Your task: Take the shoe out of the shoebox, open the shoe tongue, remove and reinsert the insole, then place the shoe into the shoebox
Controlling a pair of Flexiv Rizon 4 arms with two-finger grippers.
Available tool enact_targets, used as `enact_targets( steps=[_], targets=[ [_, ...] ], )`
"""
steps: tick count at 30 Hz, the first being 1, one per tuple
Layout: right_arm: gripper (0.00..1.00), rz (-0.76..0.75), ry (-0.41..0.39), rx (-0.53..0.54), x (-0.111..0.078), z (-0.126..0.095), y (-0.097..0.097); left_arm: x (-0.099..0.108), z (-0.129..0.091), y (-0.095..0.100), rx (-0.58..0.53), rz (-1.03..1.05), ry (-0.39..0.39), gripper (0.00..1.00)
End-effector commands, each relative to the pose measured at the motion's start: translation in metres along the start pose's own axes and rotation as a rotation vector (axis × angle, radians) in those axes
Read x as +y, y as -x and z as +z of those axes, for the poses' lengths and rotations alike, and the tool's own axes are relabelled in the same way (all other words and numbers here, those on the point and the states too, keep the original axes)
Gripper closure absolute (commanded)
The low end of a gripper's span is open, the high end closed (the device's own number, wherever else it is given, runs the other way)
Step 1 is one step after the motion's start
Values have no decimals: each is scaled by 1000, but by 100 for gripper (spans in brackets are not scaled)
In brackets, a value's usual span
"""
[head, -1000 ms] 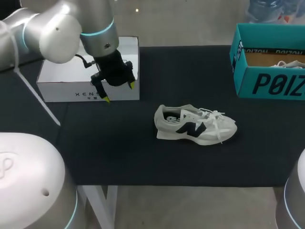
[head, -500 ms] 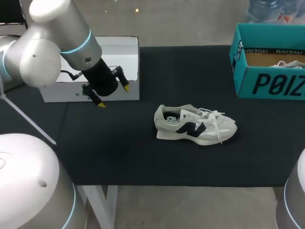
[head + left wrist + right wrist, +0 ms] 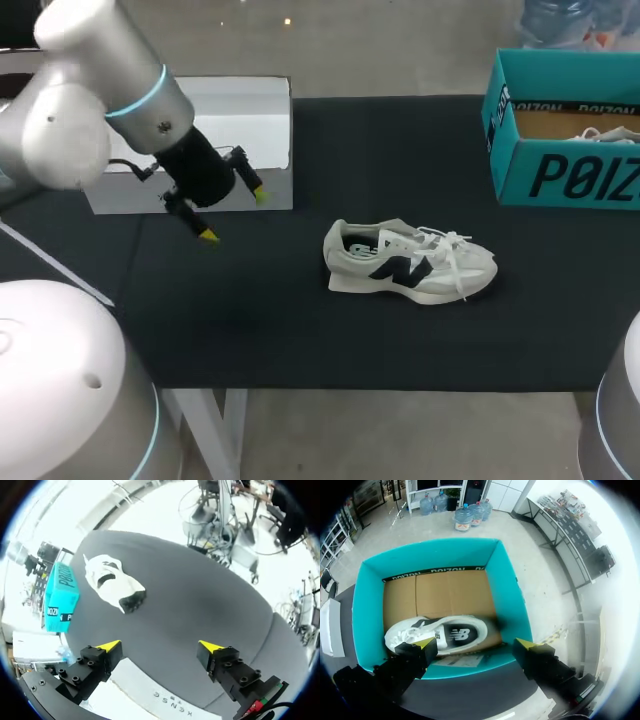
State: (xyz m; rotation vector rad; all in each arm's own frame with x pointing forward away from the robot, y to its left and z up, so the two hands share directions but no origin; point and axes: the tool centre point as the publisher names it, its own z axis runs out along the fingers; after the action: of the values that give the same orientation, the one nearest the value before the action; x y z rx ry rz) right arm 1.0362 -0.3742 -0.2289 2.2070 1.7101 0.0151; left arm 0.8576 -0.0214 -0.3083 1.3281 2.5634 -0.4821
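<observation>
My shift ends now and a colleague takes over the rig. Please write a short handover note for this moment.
Left gripper: open, empty, above the black table, beside the white box.
Right gripper: open, empty, above the teal shoebox, which holds a second shoe.
Done: one shoe is out, standing on the table, apart from both grippers.
Unclear: tongue and insole steps.
To do: settle those, then put the shoe into the shoebox.

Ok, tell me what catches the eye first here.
A white shoe sits alone in the middle of the black table. The teal shoebox at the far right holds a second shoe. The left tool hangs open in front of a white box.
</observation>
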Motion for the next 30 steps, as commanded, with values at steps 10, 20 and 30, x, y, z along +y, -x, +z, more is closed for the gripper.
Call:
enact_targets(
  steps=[10,20,30],
  targets=[
    [0,1,0,-1,0,0,0,13,-17,-68,-203,-300,-337,0],
    [0,1,0,-1,0,0,0,11,8,-86,-292,-534,-688,0],
    [0,1,0,-1,0,0,0,-7,44,-65,-352,-625,-892,0]
  ],
)
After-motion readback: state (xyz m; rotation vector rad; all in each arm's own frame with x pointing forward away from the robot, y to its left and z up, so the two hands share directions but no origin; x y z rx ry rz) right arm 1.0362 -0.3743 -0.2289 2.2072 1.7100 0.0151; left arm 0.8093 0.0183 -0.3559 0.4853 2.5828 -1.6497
